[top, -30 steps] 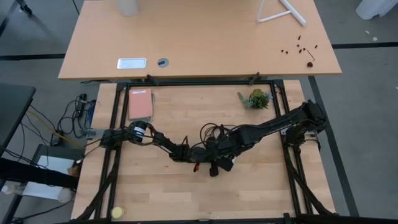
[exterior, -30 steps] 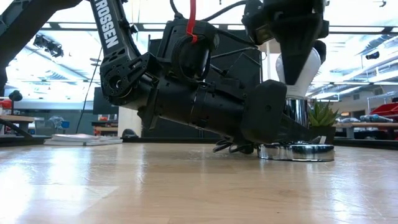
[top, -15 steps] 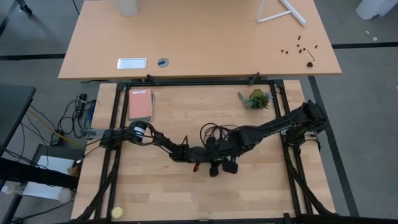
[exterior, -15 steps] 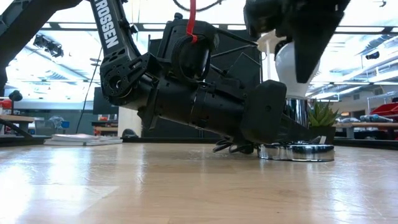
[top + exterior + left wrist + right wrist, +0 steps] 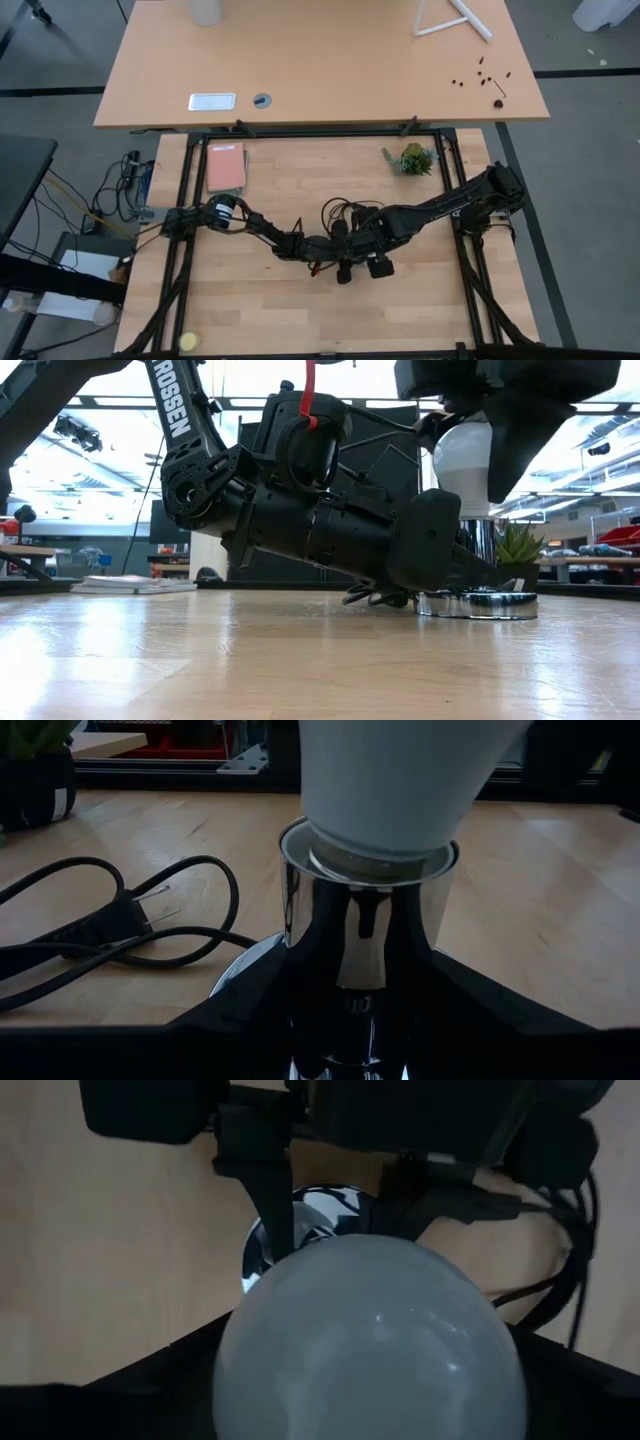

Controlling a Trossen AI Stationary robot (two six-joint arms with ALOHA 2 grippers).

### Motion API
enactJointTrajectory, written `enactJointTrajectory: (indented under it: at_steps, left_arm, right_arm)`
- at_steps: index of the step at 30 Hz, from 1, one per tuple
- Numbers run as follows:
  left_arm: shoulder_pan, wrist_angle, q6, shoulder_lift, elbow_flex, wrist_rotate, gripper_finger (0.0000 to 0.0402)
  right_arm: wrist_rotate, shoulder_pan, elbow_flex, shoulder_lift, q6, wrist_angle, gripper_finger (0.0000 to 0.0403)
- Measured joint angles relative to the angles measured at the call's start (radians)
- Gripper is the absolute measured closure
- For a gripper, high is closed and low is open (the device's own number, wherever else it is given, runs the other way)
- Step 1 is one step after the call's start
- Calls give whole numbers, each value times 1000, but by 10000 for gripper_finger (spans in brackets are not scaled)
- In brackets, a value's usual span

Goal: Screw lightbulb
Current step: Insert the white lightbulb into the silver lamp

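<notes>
The white lightbulb stands upright with its narrow end down in the chrome socket, whose round disc base rests on the table. My right gripper comes from above and is shut on the bulb. My left gripper lies low over the table and is shut on the socket's stem. In the high view both grippers meet near the table's middle and hide bulb and socket. My left gripper pinches the socket's chrome stem between its two fingers, low down, just above the disc base. The fingers come nearly level from the table's left. The socket stands upright on the table. My right gripper pinches the bulb's wide round top between its two fingers, pointing down from above. The bulb is upright, its narrow end inside the socket's rim.
The socket's black cord lies in loops on the table behind it. A small potted plant stands at the far right, a pink book at the far left, and a yellow ball near the front left corner.
My right gripper has turned about its upright axis on the bulb: in the low view its fingers have swung around the bulb, and in the high view its wrist has swung toward the table's right. The left gripper and the socket have kept still.
</notes>
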Motion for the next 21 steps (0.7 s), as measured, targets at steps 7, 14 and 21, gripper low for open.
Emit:
enactJointTrajectory:
  at_steps: [7,14,21]
  left_arm:
    - [0,0,2,0,0,0,206]
    - [0,0,2,0,0,0,206]
    - [0,-1,2,0,0,2,206]
  right_arm:
    - [16,0,0,0,-92,-2,57]
    - [-36,3,0,0,-113,-3,57]
    - [-27,4,1,0,-89,-2,51]
